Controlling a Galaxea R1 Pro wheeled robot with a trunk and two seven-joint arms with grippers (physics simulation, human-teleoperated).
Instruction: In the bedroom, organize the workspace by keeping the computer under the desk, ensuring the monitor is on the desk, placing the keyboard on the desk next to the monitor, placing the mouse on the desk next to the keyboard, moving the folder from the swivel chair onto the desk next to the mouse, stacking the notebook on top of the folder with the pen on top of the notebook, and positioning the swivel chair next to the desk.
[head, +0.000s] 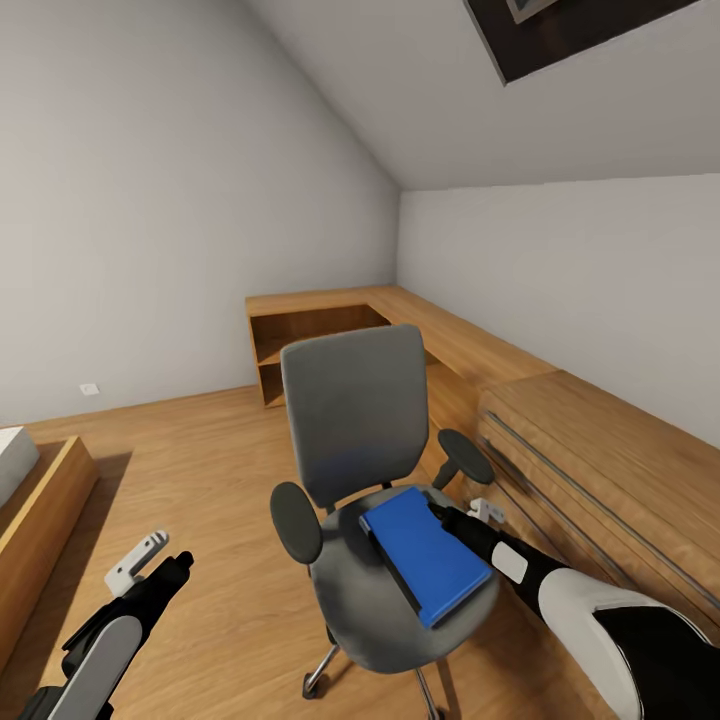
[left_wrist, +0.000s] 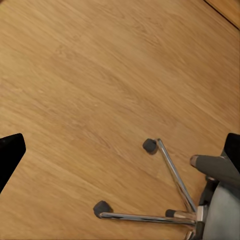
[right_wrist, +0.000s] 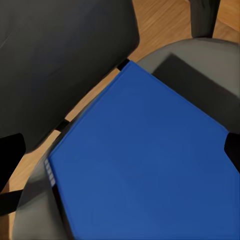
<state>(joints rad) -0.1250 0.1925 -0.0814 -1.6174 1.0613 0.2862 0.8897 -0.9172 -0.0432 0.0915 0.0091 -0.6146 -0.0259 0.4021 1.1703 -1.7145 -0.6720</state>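
The right gripper hovers just above the far right corner of the folder, its jaws spread wide with nothing between them, dark fingertips at either edge of the right wrist view. The bright blue folder lies flat on the grey seat of the swivel chair, dark spine along its left side. The chair stands on a wood floor, its chrome star base and casters seen from the left wrist. The left gripper hangs over bare floor beside the chair, open and empty. Low light-wood cabinets line the wall behind.
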